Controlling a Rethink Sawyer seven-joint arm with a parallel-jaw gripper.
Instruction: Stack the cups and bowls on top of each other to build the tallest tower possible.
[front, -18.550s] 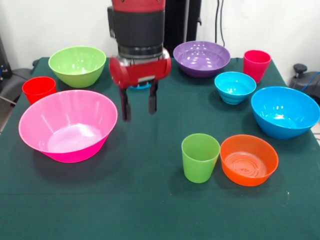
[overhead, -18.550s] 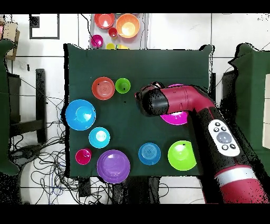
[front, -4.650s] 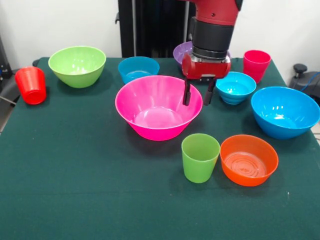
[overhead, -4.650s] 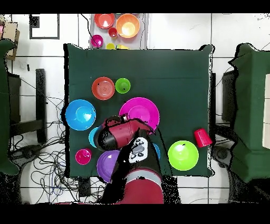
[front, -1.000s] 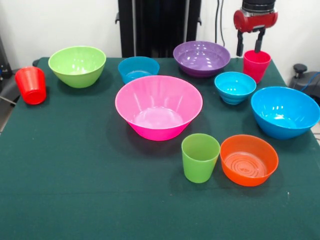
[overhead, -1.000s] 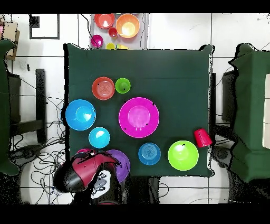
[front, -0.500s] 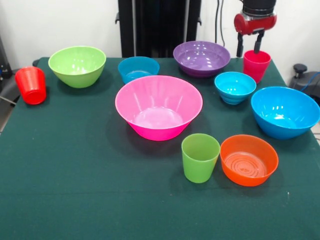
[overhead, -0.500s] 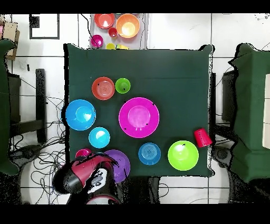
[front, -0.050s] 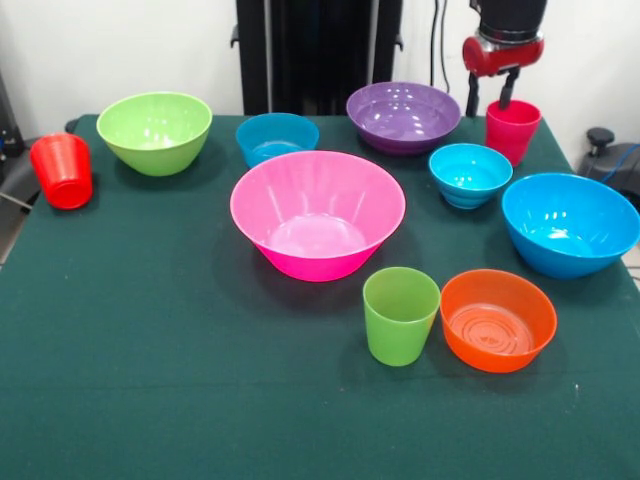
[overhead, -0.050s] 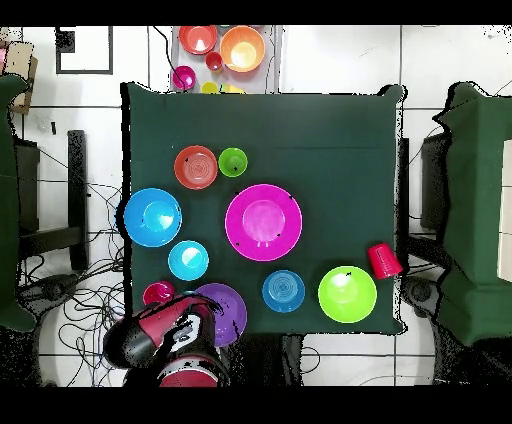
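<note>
The hot pink bowl (front, -0.050s: 318, 213) stands alone in the middle of the green table (front, -0.050s: 150, 380) and it is empty, so the tower has only its base for now. About 5 seconds ago the gripper (front, -0.050s: 487, 95) was low at the rim of this bowl; now it hangs at the far right corner, just above the crimson-pink cup (front, -0.050s: 512, 129). In the last second it shifted only a little, toward the cup's left rim. Its 2 fingers are apart and they hold nothing. I judge that this cup is the next thing to pick, but the grasp is not yet done.

Around the base stand the purple bowl (front, -0.050s: 403, 115), 2 small cyan bowls (front, -0.050s: 277, 136) (front, -0.050s: 470, 173), the large blue bowl (front, -0.050s: 570, 222), the orange bowl (front, -0.050s: 497, 319) and the lime green cup (front, -0.050s: 400, 314). The lime green bowl (front, -0.050s: 154, 129) is at the far left, and the red-orange cup (front, -0.050s: 62, 170) is tilted at the left edge.

The right cyan bowl and the purple bowl are near the crimson-pink cup, so the fingers have little room there.
</note>
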